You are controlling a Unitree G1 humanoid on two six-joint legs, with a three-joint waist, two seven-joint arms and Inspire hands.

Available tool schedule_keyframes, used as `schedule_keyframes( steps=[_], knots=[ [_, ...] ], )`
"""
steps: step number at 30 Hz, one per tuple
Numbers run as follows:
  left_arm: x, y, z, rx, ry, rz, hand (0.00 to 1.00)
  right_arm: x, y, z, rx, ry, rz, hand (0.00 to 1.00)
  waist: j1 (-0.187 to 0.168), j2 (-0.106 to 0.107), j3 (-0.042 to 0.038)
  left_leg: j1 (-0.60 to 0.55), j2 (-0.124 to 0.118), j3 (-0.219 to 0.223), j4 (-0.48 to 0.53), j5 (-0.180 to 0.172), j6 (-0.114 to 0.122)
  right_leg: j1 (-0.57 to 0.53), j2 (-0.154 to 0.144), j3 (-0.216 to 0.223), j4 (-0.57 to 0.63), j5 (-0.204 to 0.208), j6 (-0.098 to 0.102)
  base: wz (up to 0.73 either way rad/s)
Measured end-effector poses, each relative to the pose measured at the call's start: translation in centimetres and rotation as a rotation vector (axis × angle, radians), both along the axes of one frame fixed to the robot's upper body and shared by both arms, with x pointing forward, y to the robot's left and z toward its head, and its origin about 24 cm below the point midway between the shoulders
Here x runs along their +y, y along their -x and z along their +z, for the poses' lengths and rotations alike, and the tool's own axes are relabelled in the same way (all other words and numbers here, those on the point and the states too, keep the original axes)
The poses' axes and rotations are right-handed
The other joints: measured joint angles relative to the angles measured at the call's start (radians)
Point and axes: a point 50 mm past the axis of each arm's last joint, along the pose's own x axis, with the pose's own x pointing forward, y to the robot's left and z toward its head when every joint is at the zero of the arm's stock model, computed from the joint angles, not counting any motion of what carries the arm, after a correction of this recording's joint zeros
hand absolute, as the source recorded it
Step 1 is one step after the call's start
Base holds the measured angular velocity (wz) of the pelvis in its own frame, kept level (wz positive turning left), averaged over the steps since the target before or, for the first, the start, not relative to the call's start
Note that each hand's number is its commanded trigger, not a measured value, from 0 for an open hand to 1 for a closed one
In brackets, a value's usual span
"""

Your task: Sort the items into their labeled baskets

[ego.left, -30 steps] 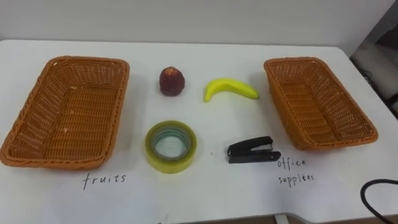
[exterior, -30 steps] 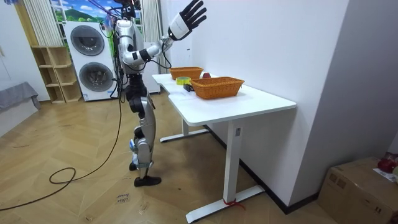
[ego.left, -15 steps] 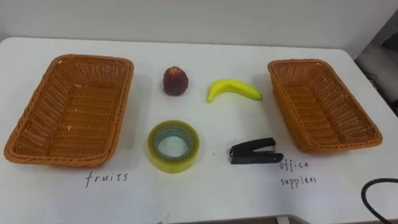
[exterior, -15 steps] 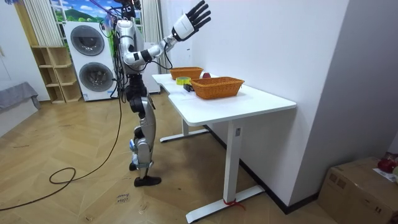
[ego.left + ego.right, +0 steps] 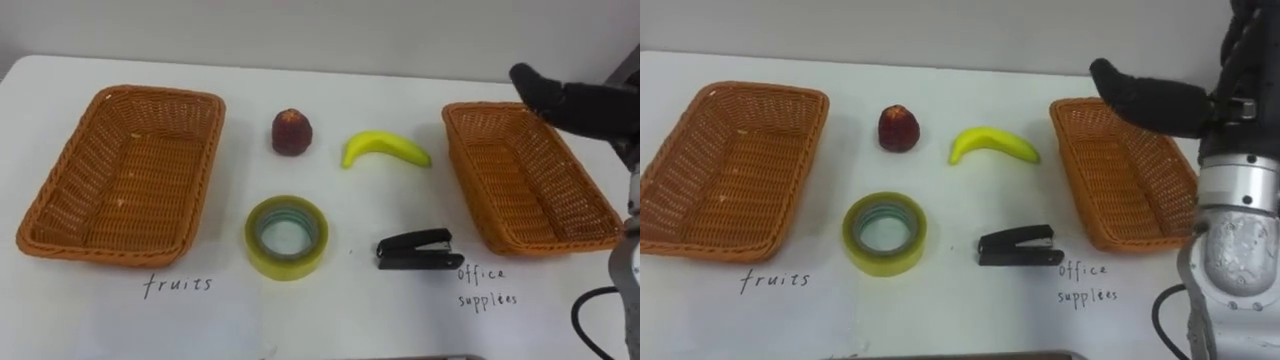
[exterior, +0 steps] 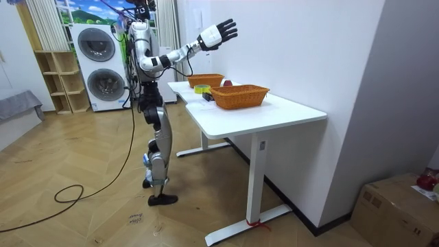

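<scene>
On the white table (image 5: 340,300), the left basket (image 5: 160,94) lies at 9 o'clock with nothing in it. A red fruit (image 5: 291,133) stands at 12 o'clock, and a roll of yellow tape (image 5: 287,263) lies flat at 6. The banana (image 5: 385,149) lies at 1 o'clock and the black stapler (image 5: 414,249) at 5. The right basket (image 5: 520,180) sits at 3 o'clock, also holding nothing. Above its far end hangs the right hand (image 5: 1150,100), fingers straight and spread, touching nothing
</scene>
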Motion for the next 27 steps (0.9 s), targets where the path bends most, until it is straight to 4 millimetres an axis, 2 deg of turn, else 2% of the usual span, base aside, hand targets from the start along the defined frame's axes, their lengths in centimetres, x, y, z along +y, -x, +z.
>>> schedule_keyframes(
  steps=[7,9,12,15,17,22,23,27],
  knots=[
    [0.2,-0.8,0.2,-0.007,0.006,-0.030,0.00,0.6,-0.4,-1.0,0.084,0.073,0.060,0.00,-0.003,0.006,0.0037,-0.001,0.001,-0.001,0.007,0.000,-0.001,0.002,0.000,-0.008,0.003,0.006,-0.003,0.01],
    [0.4,-1.0,0.2,-0.012,0.004,-0.034,0.00,0.8,-0.7,-1.8,0.148,0.103,0.093,0.00,-0.003,0.004,0.0028,-0.002,0.001,-0.002,0.005,-0.001,-0.002,0.001,0.001,-0.007,0.006,0.007,-0.005,-0.04],
    [0.4,-1.1,0.2,-0.015,0.016,-0.039,0.00,1.0,-0.8,-2.1,0.192,0.139,0.129,0.00,-0.004,-0.002,-0.0011,-0.005,0.000,-0.002,0.007,-0.001,-0.002,-0.001,0.001,-0.008,0.006,0.008,-0.006,0.00],
    [0.5,-1.3,0.3,-0.020,0.014,-0.044,0.00,1.5,-0.9,-2.3,0.218,0.198,0.158,0.00,-0.003,-0.006,0.0004,-0.009,0.000,-0.002,0.008,-0.001,-0.003,-0.003,0.004,-0.008,0.004,0.009,-0.007,0.00],
    [0.5,-1.5,0.4,-0.028,0.013,-0.046,0.00,1.9,-1.0,-2.5,0.246,0.239,0.188,0.00,-0.001,-0.012,-0.0029,-0.009,0.000,0.001,0.011,-0.001,-0.004,-0.007,0.005,-0.008,0.004,0.009,-0.008,0.00],
    [0.5,-2.2,0.4,-0.046,0.029,-0.056,0.00,2.3,-1.1,-3.0,0.300,0.296,0.248,0.00,0.002,-0.017,0.0000,-0.016,0.000,0.002,0.017,-0.001,-0.004,-0.011,0.002,-0.008,0.004,0.010,-0.007,0.00],
    [0.5,-2.2,0.4,-0.047,0.029,-0.057,0.00,2.4,-1.1,-3.1,0.312,0.299,0.260,0.00,0.002,-0.016,0.0031,-0.016,0.001,0.002,0.017,-0.001,-0.004,-0.011,0.002,-0.008,0.003,0.010,-0.007,0.00],
    [0.7,-2.6,0.6,-0.059,0.028,-0.063,0.00,2.8,-1.1,-3.4,0.343,0.315,0.302,0.00,0.002,-0.018,0.0072,-0.017,0.001,-0.001,0.017,-0.001,-0.004,-0.011,0.002,-0.008,0.004,0.010,-0.007,0.00]
  ],
)
